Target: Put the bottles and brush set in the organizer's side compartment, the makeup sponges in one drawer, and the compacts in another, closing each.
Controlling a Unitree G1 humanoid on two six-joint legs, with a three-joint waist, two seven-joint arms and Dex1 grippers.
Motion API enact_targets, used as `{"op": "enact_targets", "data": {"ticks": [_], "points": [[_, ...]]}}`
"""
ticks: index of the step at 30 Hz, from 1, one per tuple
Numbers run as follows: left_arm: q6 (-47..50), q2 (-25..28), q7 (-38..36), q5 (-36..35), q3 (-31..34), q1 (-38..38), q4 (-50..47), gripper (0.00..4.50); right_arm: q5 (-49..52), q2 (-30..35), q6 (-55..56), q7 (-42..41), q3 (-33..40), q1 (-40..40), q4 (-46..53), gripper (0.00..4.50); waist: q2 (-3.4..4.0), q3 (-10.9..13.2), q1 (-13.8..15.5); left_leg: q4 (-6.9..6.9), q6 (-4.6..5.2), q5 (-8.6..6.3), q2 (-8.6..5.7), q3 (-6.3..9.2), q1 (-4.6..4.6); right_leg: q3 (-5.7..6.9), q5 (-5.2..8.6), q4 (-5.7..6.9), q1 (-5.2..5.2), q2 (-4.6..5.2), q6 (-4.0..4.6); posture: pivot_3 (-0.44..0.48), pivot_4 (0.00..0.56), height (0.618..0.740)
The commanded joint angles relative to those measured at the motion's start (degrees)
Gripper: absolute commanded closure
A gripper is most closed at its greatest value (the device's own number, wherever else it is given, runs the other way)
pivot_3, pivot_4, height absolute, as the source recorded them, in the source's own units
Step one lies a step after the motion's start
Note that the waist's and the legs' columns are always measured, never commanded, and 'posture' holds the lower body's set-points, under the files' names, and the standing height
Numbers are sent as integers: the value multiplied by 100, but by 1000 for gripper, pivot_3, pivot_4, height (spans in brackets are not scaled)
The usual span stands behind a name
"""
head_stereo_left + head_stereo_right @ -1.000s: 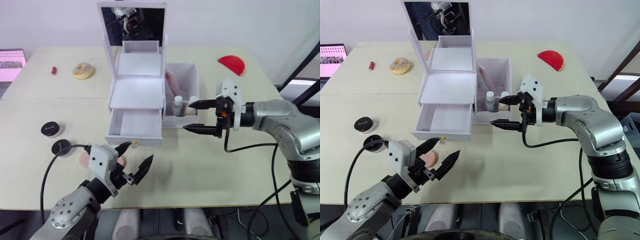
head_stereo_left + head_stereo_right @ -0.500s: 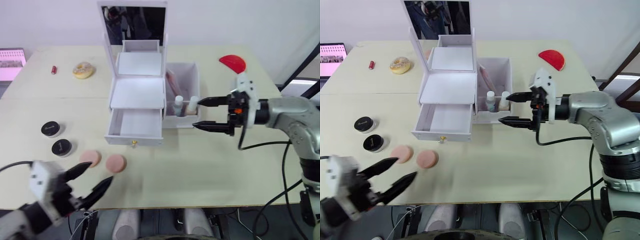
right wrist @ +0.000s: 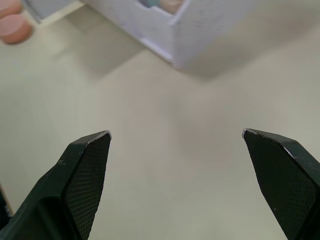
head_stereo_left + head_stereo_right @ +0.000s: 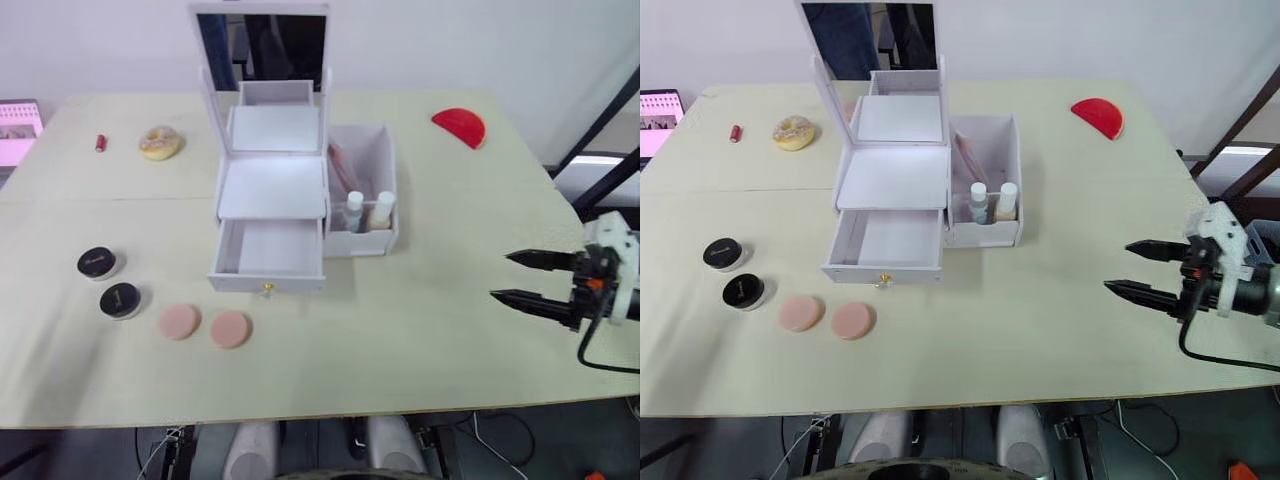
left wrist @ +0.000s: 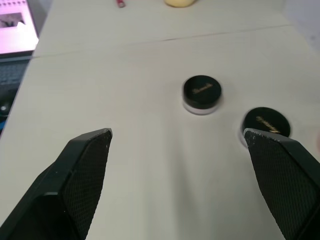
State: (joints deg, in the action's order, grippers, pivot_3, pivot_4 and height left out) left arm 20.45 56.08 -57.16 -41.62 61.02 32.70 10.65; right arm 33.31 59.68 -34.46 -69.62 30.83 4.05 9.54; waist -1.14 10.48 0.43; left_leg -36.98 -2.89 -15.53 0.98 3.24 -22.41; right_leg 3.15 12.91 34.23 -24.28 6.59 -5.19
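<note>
The white organizer [image 4: 272, 185] stands mid-table with its mirror lid up and its lower drawer [image 4: 268, 250] pulled open and empty. Two bottles [image 4: 366, 210] and the pink brush set [image 4: 343, 166] stand in the side compartment [image 4: 388, 150]. Two pink makeup sponges [image 4: 205, 325] lie in front of the drawer. Two black compacts [image 4: 110, 281] sit to their left. My right gripper [image 4: 518, 277] hovers open near the table's right edge, far from the organizer. In the left wrist view my left gripper [image 5: 177, 134] is open, with both compacts [image 5: 201, 92] on the table ahead of its fingers.
A doughnut [image 4: 161, 143] and a small red tube [image 4: 100, 142] lie at the back left. A red half-round object [image 4: 459, 127] sits at the back right. A screen [image 4: 15, 125] shows at the far left edge. Bare tabletop [image 4: 420, 320] lies between organizer and right gripper.
Both arms have pulled back. The left gripper left the sponges and dropped out of the head views. The right gripper moved from the side compartment to the table's right edge.
</note>
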Motion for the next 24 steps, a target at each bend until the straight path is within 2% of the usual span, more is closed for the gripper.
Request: {"op": "enact_targets", "data": {"ticks": [1, 5, 10, 15, 20, 24], "points": [[-279, 145, -247, 302, -117, -282, 409, 75, -3, -31, 173, -18, 510, 242, 87, 0, -1, -1, -3, 1, -2, -1, 8, 0, 1, 4, 0, -1, -4, -3, 0, 0, 150, 739], [-505, 222, -478, 608, -354, -650, 834, 75, -33, -137, 246, 82, 732, 575, 183, 0, -1, -1, -3, 6, -4, -2, 15, 0, 3, 8, 0, 0, -7, -5, 0, 0, 150, 739], [-539, 174, -660, 762, -553, -917, 855, 75, 214, -160, -46, 311, 760, 513, 548, 0, 0, -2, 0, 10, -7, -4, 15, -5, 1, 7, -6, 3, 6, -4, 6, 0, 150, 739], [-17, -65, -726, 584, -981, -857, -285, 75, 730, -178, -581, 755, 253, 2, 1425, 0, 4, -1, 18, 12, -7, -4, 19, -4, 3, 8, -9, 9, 4, -4, 8, 0, 150, 739], [1054, -258, -509, 195, -1607, -567, -2259, 75, 1527, -126, -1207, 1157, -522, -976, 2175, 0, 0, -1, 26, 8, -7, -4, 28, -7, 2, 7, -11, 6, 8, -10, 10, 0, 150, 739], [1372, -277, -557, -11, -1951, -371, -3586, 75, 2132, -93, -1590, 1264, -1122, -1493, 2767, 0, -6, -4, 36, 10, -7, -4, 28, -2, 0, 7, -26, 7, 8, -15, 32, 0, 150, 739]]}}
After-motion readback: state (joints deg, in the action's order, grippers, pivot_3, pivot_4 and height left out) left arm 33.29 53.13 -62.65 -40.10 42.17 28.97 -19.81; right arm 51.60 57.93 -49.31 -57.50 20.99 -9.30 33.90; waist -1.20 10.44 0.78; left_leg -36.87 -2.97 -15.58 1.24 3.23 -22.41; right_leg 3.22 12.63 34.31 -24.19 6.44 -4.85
